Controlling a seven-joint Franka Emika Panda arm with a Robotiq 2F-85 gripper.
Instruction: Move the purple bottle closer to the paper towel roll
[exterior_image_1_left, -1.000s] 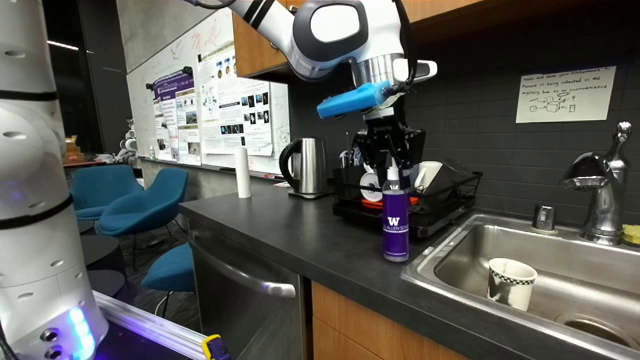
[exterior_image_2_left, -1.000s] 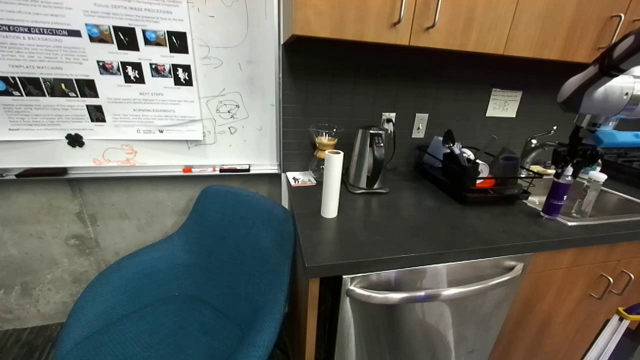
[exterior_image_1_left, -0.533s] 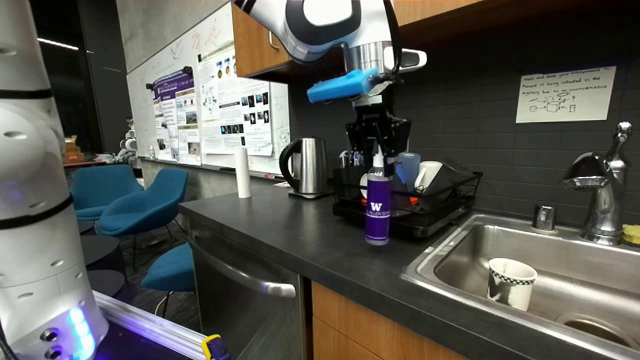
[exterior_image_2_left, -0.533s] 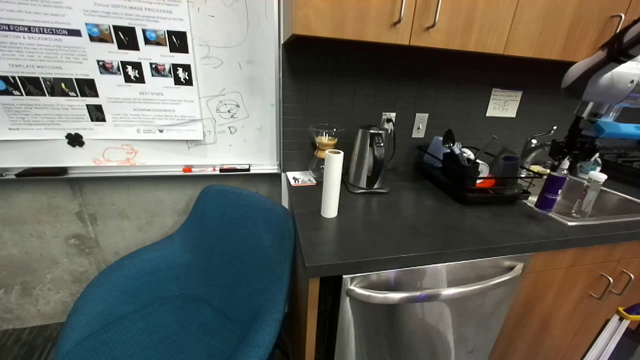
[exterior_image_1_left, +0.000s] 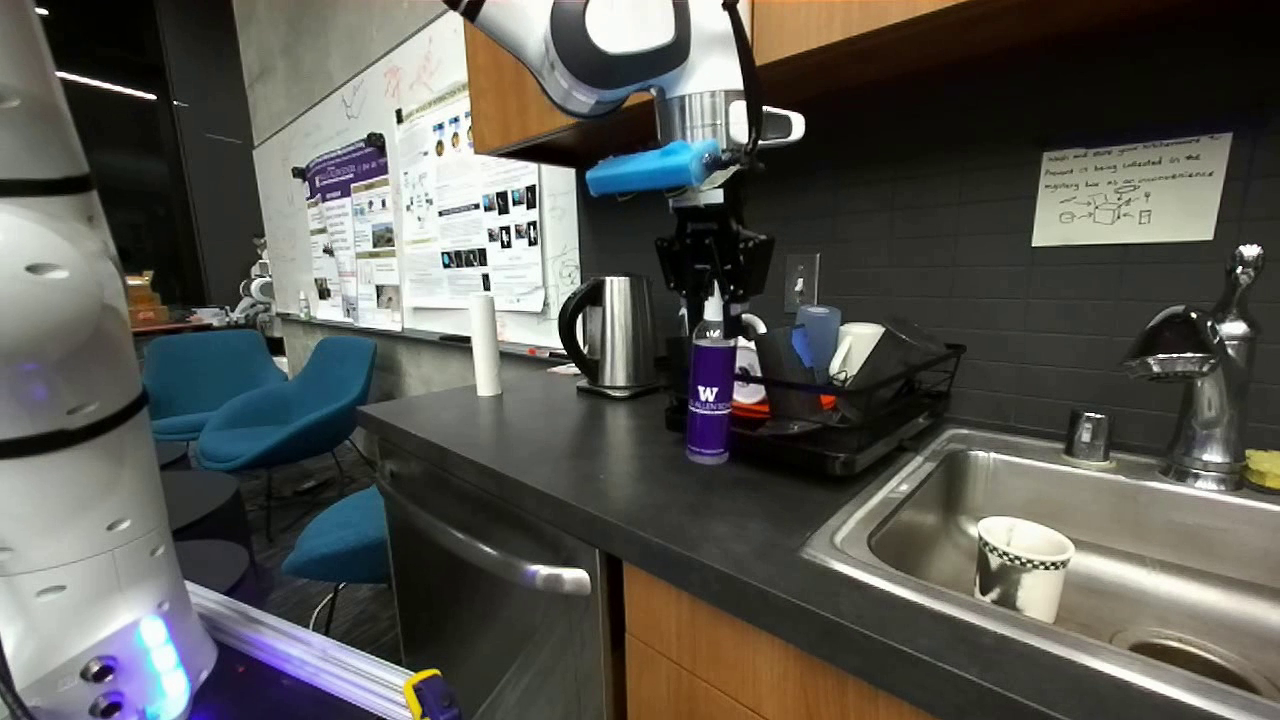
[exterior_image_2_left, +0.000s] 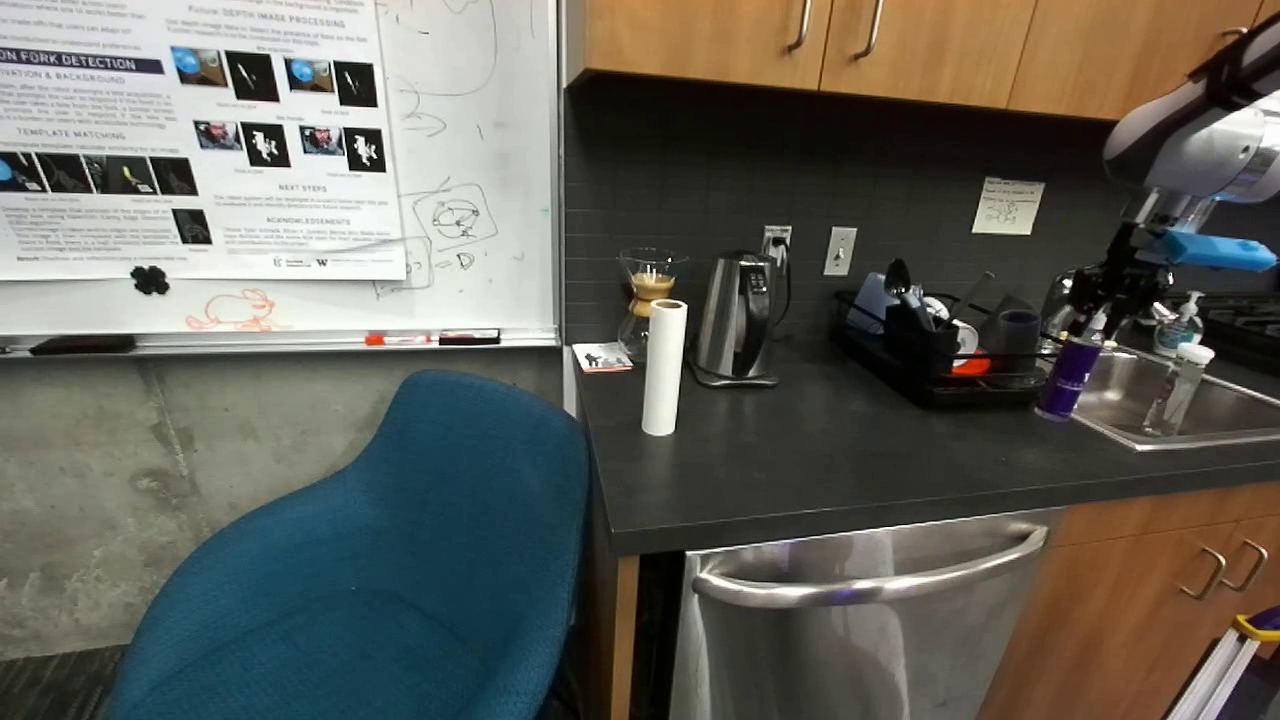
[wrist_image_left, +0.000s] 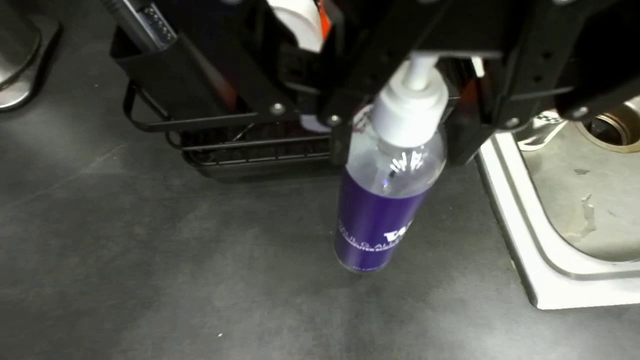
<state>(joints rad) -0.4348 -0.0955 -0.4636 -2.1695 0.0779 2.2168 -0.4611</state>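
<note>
The purple bottle (exterior_image_1_left: 710, 400) has a white pump top and clear shoulders; it also shows in an exterior view (exterior_image_2_left: 1069, 375) and in the wrist view (wrist_image_left: 375, 220). My gripper (exterior_image_1_left: 716, 316) is shut on its upper part from above, with one finger on each side of the shoulder in the wrist view (wrist_image_left: 397, 150). The bottle hangs about upright in front of the dish rack; I cannot tell whether its base touches the counter. The white paper towel roll (exterior_image_2_left: 664, 368) stands upright near the counter's far end, well away from the bottle; it also shows in an exterior view (exterior_image_1_left: 485, 345).
A black dish rack (exterior_image_2_left: 960, 375) with dishes stands close behind the bottle. A steel kettle (exterior_image_2_left: 738, 320) stands behind the roll. The sink (exterior_image_1_left: 960, 450) with a cup (exterior_image_1_left: 1022, 567) lies beside the bottle. A clear bottle (exterior_image_2_left: 1178, 390) stands near the sink. The counter's front edge (exterior_image_2_left: 850, 515) is near.
My gripper and the held bottle have moved away from the sink, along the dish rack toward the paper towel roll's side. The roll and the other objects have not moved.
</note>
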